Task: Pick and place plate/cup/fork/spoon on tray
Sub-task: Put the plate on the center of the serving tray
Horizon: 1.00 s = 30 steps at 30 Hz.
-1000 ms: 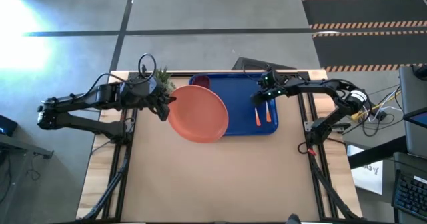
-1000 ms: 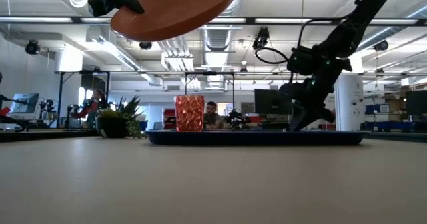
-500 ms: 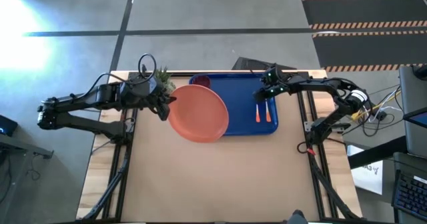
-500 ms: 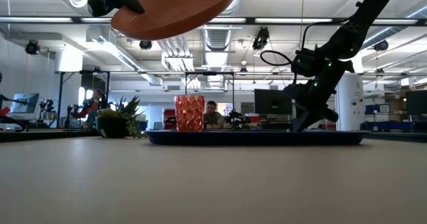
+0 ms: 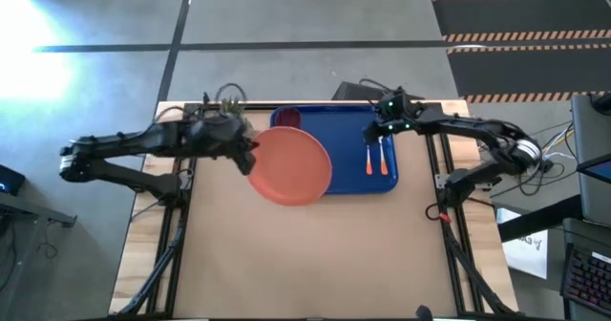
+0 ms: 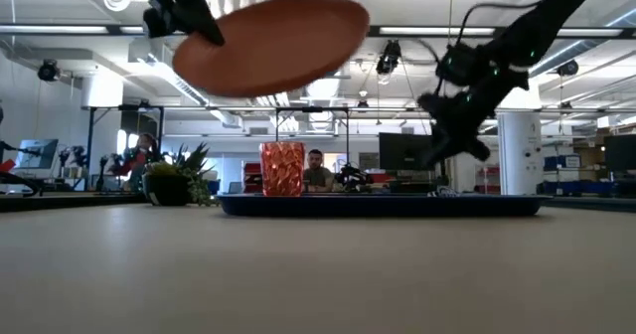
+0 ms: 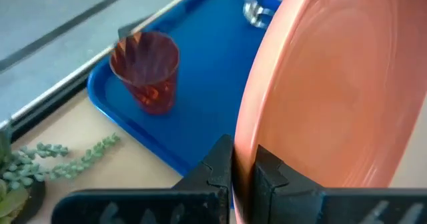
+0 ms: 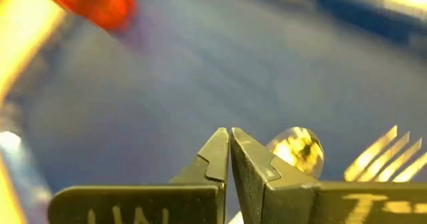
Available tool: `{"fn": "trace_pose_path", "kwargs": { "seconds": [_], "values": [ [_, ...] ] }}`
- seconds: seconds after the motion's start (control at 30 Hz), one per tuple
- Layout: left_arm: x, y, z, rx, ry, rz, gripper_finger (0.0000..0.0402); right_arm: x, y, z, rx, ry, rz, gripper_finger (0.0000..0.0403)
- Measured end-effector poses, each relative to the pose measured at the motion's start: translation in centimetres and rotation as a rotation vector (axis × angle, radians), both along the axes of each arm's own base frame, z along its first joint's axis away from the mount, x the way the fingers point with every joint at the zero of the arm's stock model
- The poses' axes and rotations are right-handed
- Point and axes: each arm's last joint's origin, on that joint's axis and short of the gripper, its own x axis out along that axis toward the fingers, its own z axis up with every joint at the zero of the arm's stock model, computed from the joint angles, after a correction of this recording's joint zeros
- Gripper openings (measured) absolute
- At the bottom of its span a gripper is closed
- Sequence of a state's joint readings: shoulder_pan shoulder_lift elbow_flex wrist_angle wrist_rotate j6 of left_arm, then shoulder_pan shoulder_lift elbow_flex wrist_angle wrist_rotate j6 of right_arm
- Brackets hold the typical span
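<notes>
My left gripper [image 5: 250,152] is shut on the salmon-orange plate [image 5: 292,165], held high over the near left part of the blue tray [image 5: 346,120]. In the low view the plate [image 6: 273,44] hangs tilted above the table. The dark-red cup [image 5: 289,118] stands upright in the tray's far left corner. The spoon [image 8: 297,151] and the fork [image 8: 387,154] lie side by side on the tray's right part [image 5: 376,160]. My right gripper [image 5: 387,128] is shut and empty, above their heads. My left gripper pinches the plate's rim [image 7: 241,159] between its two fingers, on the plate's left side. The fingers come from the table's left, roughly level. The plate is lifted clear of the table and tray and is tilted, its right side higher.
A small green potted plant [image 6: 177,183] stands at the table's far left, beside the tray's left end. The near half of the table [image 5: 315,254] is bare wood. People and desks show in the room behind the table.
My left gripper has gone a little toward the table's right and down with the plate, which hangs lower and less tilted than before. My right gripper has risen off the tray and drawn toward the far edge, away from the fork and spoon.
</notes>
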<state>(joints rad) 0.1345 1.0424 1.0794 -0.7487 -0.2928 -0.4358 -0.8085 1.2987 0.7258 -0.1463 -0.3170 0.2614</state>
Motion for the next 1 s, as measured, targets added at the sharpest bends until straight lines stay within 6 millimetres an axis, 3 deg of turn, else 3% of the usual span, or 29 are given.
{"fn": "trace_pose_path", "kwargs": {
  "seconds": [0.13,0.33,0.5,0.67,1.0],
  "values": [
    [3.2,0.4,-1.8,-0.053,0.015,0.024,0.0000,0.0,1.5,5.0,-0.116,-0.145,0.020,0.0008],
    [8.4,0.8,-4.2,-0.165,-0.017,-0.101,0.0000,-1.5,4.6,12.3,-0.291,-0.364,0.061,0.0008],
    [11.8,1.6,-5.4,-0.101,0.071,-0.105,0.0000,-3.3,7.1,16.3,-0.380,-0.498,0.092,0.0009],
    [14.6,3.3,-5.1,-0.038,0.116,-0.097,0.0000,-4.4,8.9,17.8,-0.416,-0.521,0.086,0.0008],
    [17.2,7.8,-5.7,0.010,0.205,-0.099,0.0000,-4.0,10.3,16.5,-0.355,-0.395,0.082,0.0009]
  ]
}}
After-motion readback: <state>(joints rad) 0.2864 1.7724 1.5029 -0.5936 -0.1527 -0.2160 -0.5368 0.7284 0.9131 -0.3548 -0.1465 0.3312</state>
